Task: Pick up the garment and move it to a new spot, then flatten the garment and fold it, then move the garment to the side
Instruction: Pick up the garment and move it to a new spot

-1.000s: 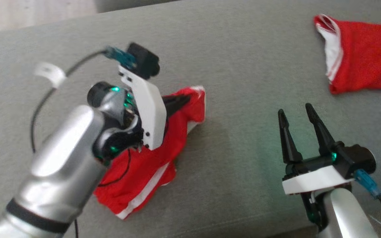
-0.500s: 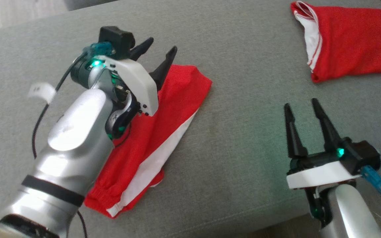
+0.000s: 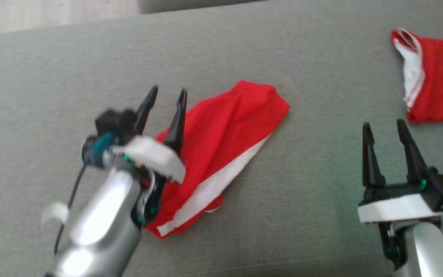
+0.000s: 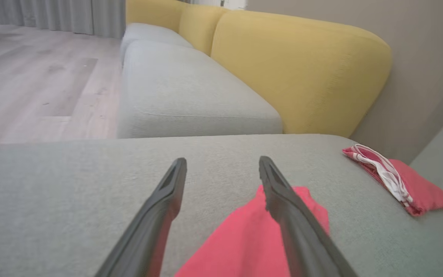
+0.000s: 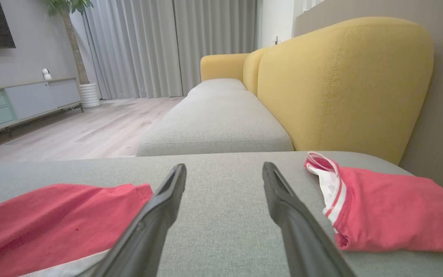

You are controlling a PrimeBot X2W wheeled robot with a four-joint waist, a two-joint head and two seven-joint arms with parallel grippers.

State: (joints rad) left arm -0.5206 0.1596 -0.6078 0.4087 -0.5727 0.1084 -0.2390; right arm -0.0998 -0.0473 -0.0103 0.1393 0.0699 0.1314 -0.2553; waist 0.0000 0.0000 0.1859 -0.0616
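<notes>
The grey sofa cushion point(image 3: 244, 57) carries everything here, and the head camera's framing of it has shifted over the last second, so the apparent slide of the scene is the camera's and not the things'. What has really changed is the garment point(image 3: 221, 130). A second ago it was a bunched red heap with the left claw buried in it and clamped on the cloth. Now it lies released near the middle of the cushion as a long slanted band, red on top with a white stripe along its near edge. The far end is a little rumpled. A second red garment point(image 3: 437, 88) sits well apart at the far right, and it looks folded. The left claw point(image 3: 167, 92) has let go and backed off toward the robot's left. Its fingers stand wide apart with grey cushion and, lower down, red cloth between them in the left wrist view, while the right-hand finger point(image 4: 283, 200) overlaps the cloth's edge; whether it touches cannot be told. The right claw point(image 3: 383, 125) hovers at the lower right, fingers spread, holding nothing and clear of both garments. I judge that a placing or folding stroke has just ended, so the cloth probably still needs smoothing or another fold before being moved aside.
</notes>
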